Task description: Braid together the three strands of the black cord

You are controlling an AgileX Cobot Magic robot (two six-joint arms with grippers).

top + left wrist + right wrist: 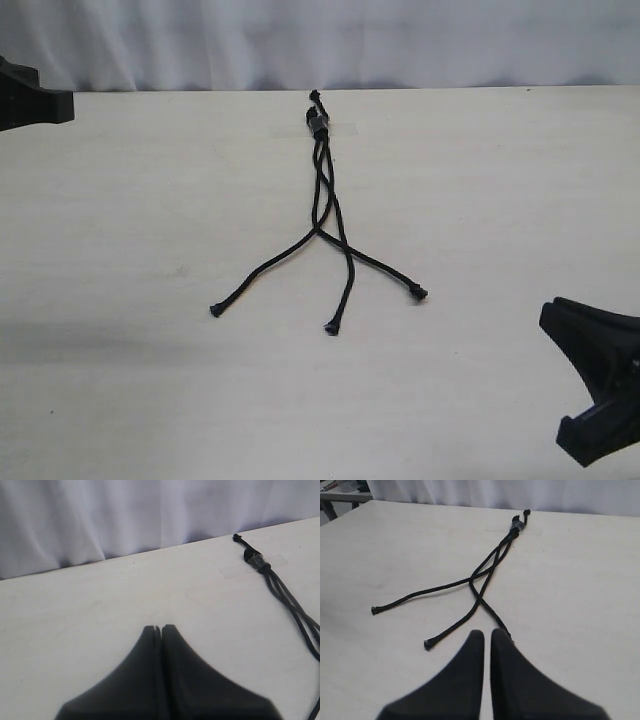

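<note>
Holding nothing, right gripper (486, 632) has jaws pressed together, well short of nearest strand (385, 271). Left gripper (160, 627) likewise closed, well apart from cord (320, 190). Cord lies centred on table (150, 300), loosely crossed. Advise: open wide, pinch near tip.

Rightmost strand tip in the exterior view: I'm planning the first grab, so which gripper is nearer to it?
Right. The right gripper is nearer to the rightmost strand tip, though well apart from it; the left gripper is far off, at the upper left of the exterior view.

No legible text, labels or signs.
</note>
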